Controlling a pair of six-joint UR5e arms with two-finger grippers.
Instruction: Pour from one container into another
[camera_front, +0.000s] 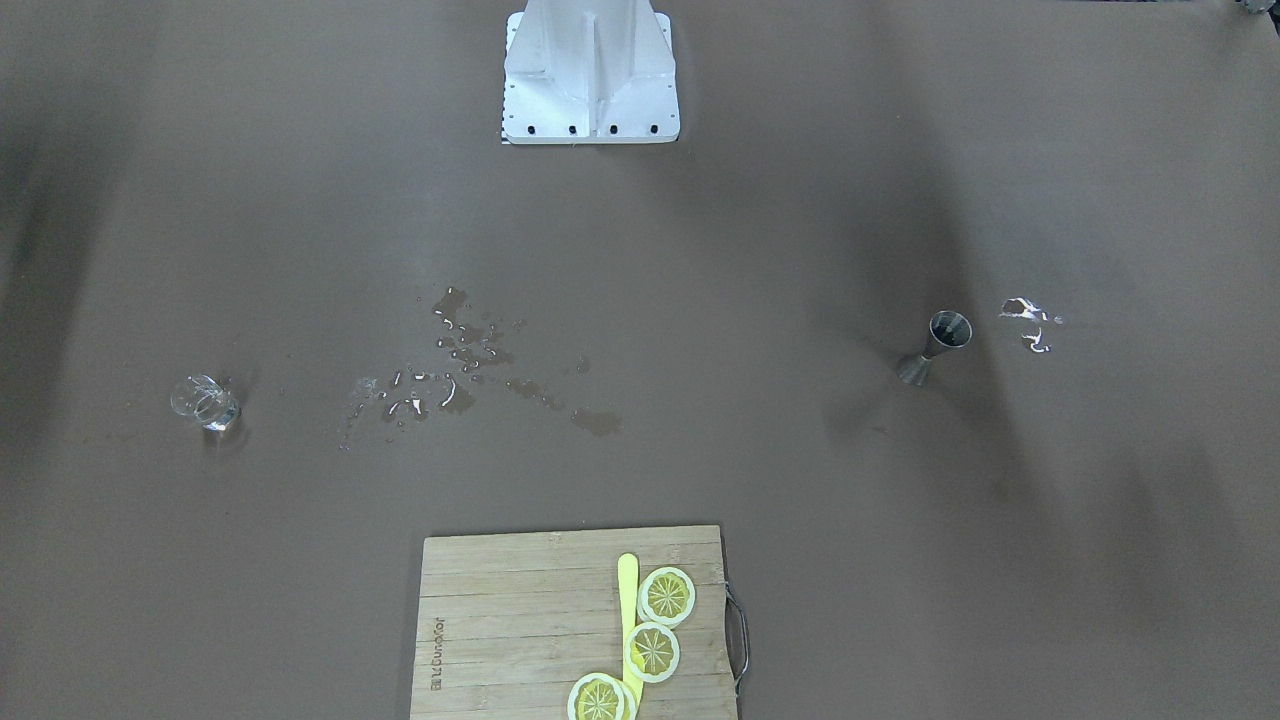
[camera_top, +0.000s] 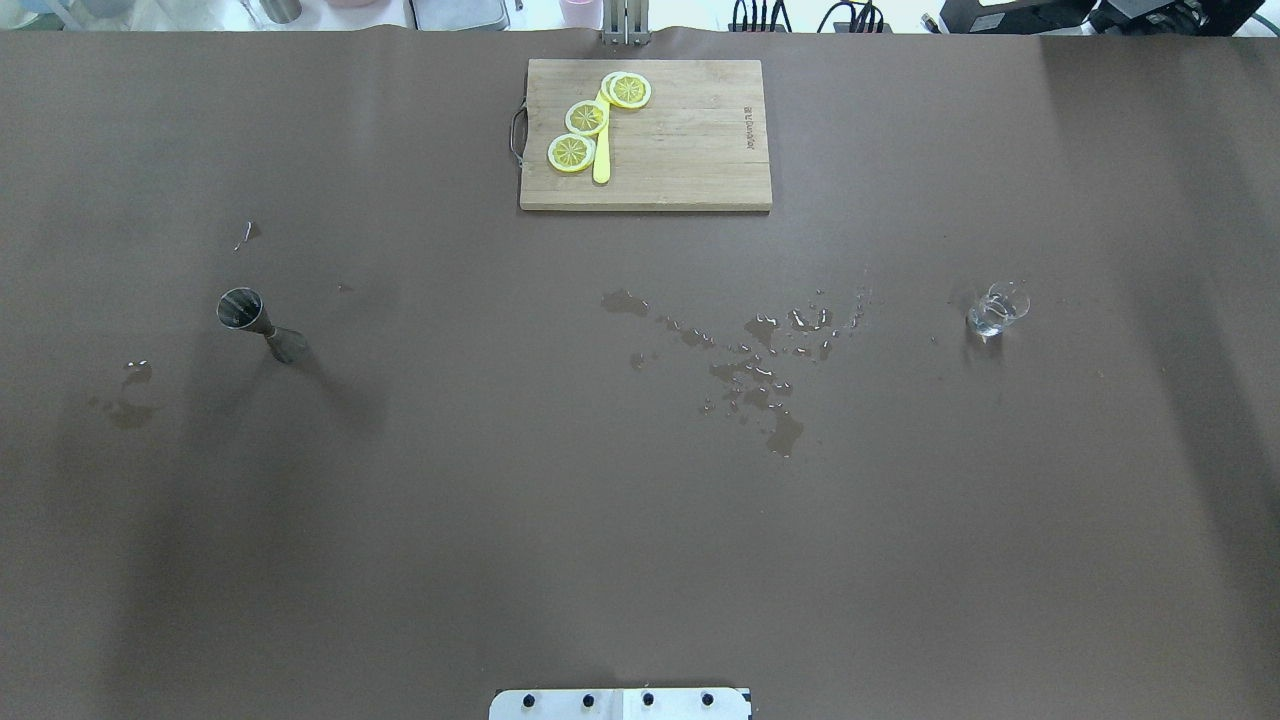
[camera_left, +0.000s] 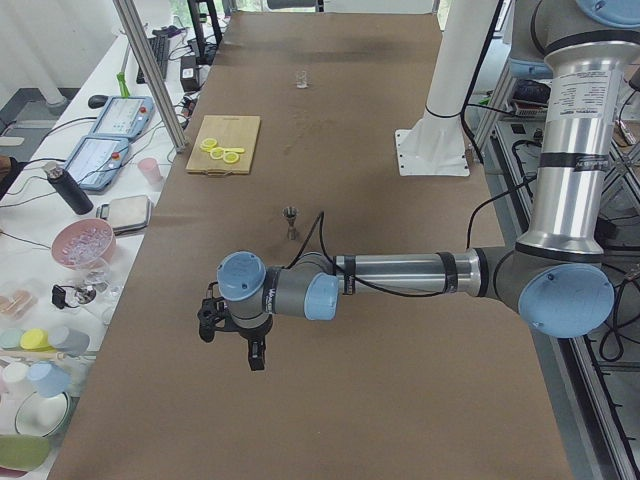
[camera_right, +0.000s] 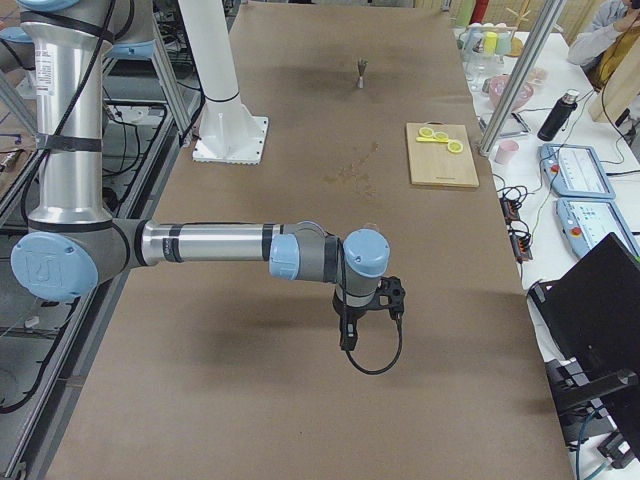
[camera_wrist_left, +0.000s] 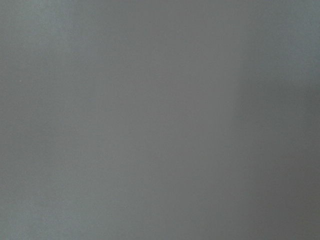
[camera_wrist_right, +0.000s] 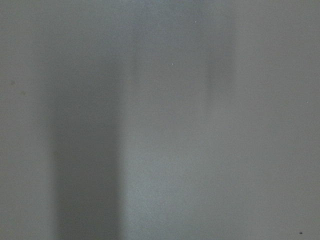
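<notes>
Both wrist views give us only blurred brown tabletop (camera_wrist_left: 160, 120). The black left gripper (camera_left: 256, 356) and black right gripper (camera_right: 347, 340) show in side views only. We cannot tell whether their jaws are apart or together.

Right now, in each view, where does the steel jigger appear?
Front-facing: jigger at middle right.
Overhead: jigger at middle left.
Exterior left: jigger near centre.
Exterior right: jigger at top centre.
Wrist views: not in either.
Shared landmark: wooden cutting board, in all four exterior views.
</notes>
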